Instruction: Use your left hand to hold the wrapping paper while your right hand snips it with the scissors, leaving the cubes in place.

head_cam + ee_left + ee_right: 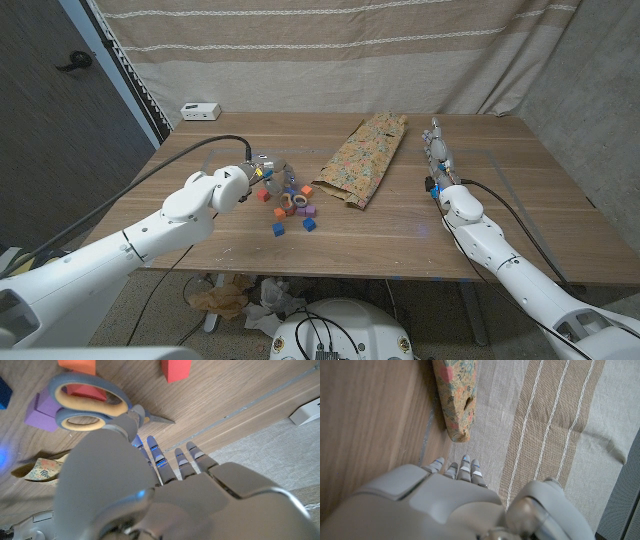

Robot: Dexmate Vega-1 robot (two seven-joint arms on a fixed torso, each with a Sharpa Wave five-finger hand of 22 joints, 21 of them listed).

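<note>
My table (520,190) carries the wrapping paper (362,158) toward its far edge. My right hand (438,150) reaches out straight, fingers extended, holding nothing. My left hand (262,172) hovers by the cubes (292,212) and scissors (90,405), apparently empty, fingers apart.

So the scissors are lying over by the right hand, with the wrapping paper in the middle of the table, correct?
Not quite. The scissors lie by the left hand, among the cubes, as the left wrist view shows. The right hand has only the wrapping paper near its fingers. The wrapping paper is in the middle of the table, as you say.
</note>
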